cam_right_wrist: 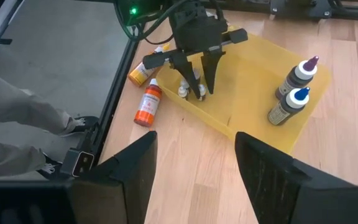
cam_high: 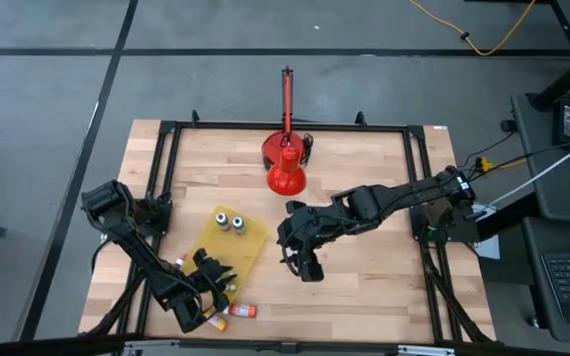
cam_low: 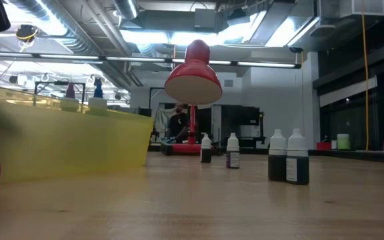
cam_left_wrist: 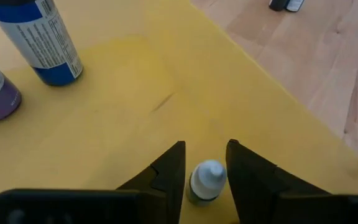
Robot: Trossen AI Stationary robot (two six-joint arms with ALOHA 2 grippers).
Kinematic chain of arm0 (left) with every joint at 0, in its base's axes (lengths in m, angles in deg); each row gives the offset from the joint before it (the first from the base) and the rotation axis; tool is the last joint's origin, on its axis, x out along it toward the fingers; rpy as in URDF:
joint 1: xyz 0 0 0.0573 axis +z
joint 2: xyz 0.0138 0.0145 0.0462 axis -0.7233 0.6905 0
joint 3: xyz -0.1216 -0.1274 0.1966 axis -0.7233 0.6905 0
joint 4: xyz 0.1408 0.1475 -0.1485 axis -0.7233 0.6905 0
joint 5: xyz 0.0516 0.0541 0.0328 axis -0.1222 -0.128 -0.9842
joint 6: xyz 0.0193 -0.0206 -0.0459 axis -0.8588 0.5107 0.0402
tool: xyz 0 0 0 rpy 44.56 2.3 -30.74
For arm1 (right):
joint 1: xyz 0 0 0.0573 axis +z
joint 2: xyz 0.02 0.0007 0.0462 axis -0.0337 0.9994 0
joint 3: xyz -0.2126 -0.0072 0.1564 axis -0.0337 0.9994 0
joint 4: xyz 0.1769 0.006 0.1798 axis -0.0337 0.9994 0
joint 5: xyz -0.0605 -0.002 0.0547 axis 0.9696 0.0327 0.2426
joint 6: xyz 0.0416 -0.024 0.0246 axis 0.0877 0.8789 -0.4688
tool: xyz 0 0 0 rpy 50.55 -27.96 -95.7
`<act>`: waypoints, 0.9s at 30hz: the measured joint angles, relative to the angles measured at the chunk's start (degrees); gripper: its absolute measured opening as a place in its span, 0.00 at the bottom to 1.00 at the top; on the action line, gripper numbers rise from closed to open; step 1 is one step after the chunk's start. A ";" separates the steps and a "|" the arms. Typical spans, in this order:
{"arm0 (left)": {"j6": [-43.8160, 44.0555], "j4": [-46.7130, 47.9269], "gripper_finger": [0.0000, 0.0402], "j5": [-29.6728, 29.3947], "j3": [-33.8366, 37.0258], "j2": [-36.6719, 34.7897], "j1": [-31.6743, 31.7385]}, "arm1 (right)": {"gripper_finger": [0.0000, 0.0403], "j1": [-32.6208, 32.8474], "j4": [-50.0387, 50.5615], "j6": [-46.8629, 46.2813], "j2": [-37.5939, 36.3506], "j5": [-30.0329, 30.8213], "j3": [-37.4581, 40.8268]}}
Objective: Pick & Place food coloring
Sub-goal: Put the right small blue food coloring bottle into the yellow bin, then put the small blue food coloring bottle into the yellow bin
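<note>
A yellow tray [cam_high: 245, 247] lies on the table's near left part. A blue-capped bottle [cam_right_wrist: 289, 106] and a purple-capped bottle [cam_right_wrist: 300, 74] stand on it. My left gripper [cam_left_wrist: 207, 165] points down over the tray's near edge, opening around a small bottle with a pale cap [cam_left_wrist: 206, 180]; it also shows in the right wrist view [cam_right_wrist: 197, 84]. An orange bottle [cam_right_wrist: 148, 102] and a yellowish one [cam_right_wrist: 142, 74] lie on their sides on the wood beside the tray. My right gripper [cam_high: 307, 265] is open and empty, to the right of the tray. My left gripper is letting go of the small bottle between its two fingers [cam_left_wrist: 174, 168], just below its pale cap [cam_left_wrist: 209, 172]. The fingers come from above, pointing down. The bottle stands upright between them at the yellow tray's surface; whether its base rests on the tray does not show.
A red cone-shaped lamp [cam_high: 286, 173] with an upright red rod stands at the table's far middle. Several small dark bottles [cam_low: 287, 159] stand on the wood. A black frame [cam_high: 166, 133] runs around the table. Bare wood lies at the near right.
</note>
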 joint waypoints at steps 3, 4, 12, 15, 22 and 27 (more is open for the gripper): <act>0.02 0.09 0.29 -0.28 0.02 -0.44 0.02 | 0.54 0.00 0.42 0.02 0.00 0.00 0.00; -0.04 0.04 0.30 -0.26 0.02 -0.69 0.02 | 0.54 0.00 0.70 0.04 0.00 0.00 0.00; -4.82 0.59 0.34 -3.00 0.04 -7.61 0.36 | 0.54 0.00 1.68 -1.73 0.00 0.12 0.00; -9.60 0.64 0.35 -3.11 0.04 -12.20 1.81 | 0.54 0.04 2.68 -2.83 0.00 2.62 0.00; -24.78 -1.06 0.44 4.62 0.04 -24.00 8.32 | 0.54 1.51 6.87 -4.57 -0.11 7.99 2.54; -31.74 -1.56 0.53 6.81 0.03 -31.53 12.98 | 0.54 3.42 6.24 -7.96 -2.75 15.29 11.28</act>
